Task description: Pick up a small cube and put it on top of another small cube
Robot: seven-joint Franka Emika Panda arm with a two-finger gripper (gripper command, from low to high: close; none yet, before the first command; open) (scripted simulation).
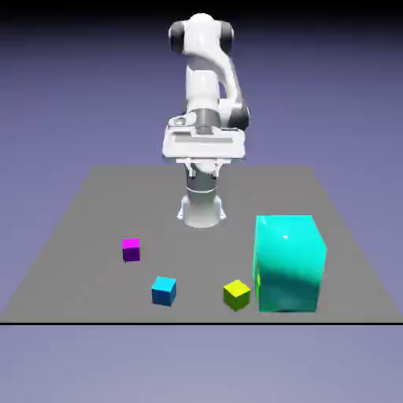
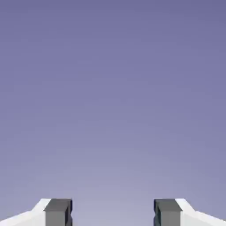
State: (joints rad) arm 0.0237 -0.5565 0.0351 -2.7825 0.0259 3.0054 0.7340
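Orange-yellow small cube shows in neither view, so where it lies cannot be told; nothing of that colour is on the visible part of the desk (image 1: pixel 94 205), and nothing is held.

The magenta-topped small cube (image 1: pixel 131 249), with purple sides, sits flat on the desk at the lower left of the exterior view, alone and apart from the others. Below and to its right, nearer the desk's front edge, lies a small blue cube (image 1: pixel 164 290). Further right along that front edge is a lime yellow-green small cube (image 1: pixel 236 294), turned a little so that one corner points toward the bottom of the frame. Just beside it on the right stands the large teal cube (image 1: pixel 289 264), far taller and wider than the small ones; whether the two touch cannot be told, and the desk behind the teal cube is hidden from this view.

The white arm (image 1: pixel 203 79) rises at the upper middle of the exterior view, folded over its base, with its broad white hand (image 1: pixel 203 144) held high above the desk and well apart from every cube.

In the hand view the jaws are spread wide: the two grey fingertips (image 2: pixel 58 212) stand at the bottom edge, left and right of the middle, with only the plain blue-violet backdrop (image 2: pixel 113 88) between and above them.
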